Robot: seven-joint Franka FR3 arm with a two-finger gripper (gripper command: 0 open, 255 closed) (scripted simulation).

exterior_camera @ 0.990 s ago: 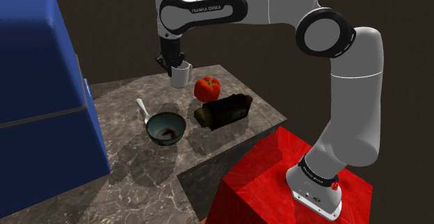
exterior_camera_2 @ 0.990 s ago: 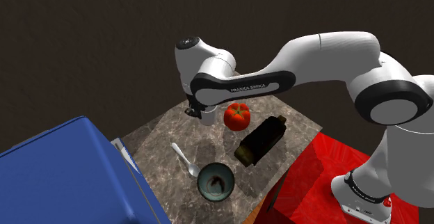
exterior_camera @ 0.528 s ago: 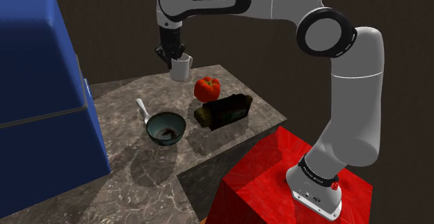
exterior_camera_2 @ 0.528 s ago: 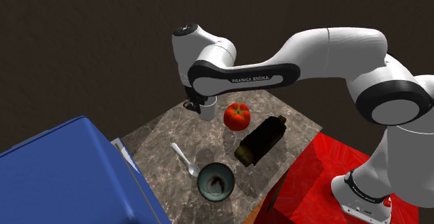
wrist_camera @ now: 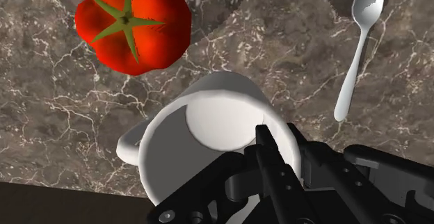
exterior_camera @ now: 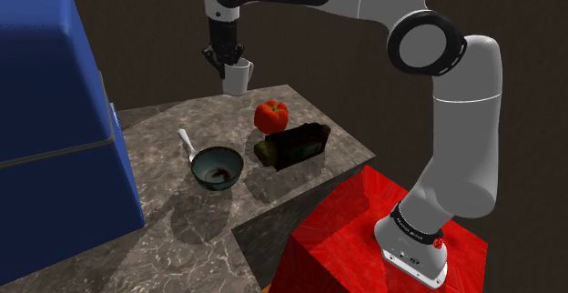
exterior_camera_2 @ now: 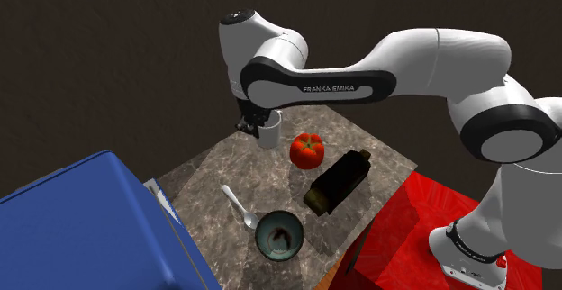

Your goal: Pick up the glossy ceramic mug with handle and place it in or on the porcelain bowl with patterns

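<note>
Room: a dark brown wall (exterior_camera_2: 108, 54) stands behind the work area.

Large blue box (exterior_camera: 45, 109): it stands at the shoulder view's left, on the grey-brown marble table with white veins (exterior_camera: 182, 237). I cannot tell what it holds.

Red box stand (exterior_camera: 355, 227): it carries my arm and sits against the table's near corner.

Dark olive-black bottle (exterior_camera: 293, 144): it lies on its side on the table, between the stand and the tomato. Its contents cannot be seen.

Dark teal round bowl (exterior_camera: 218, 167): it sits upright on the table, near the bottle. Its inside shows a dark brownish mark; I cannot tell whether this is pattern or contents.

Red tomato with a green stalk (exterior_camera: 271, 116): it is on the table, just beyond the bottle.

White glossy mug with a side handle (exterior_camera: 238, 77): it hangs in the air above the table's far edge, beyond the tomato. Its interior (wrist_camera: 215, 118) shows plain white.

White spoon (exterior_camera: 187, 143): it lies on the marble, its end close to the bowl's rim.

Pincer (wrist_camera: 282, 136): narrow, clamped on the mug's wall, one finger inside the rim and one outside.

Change noted: a second ago the mug was low at the table's far edge. It now hangs higher. The bowl, tomato, bottle and spoon lie as before.
</note>
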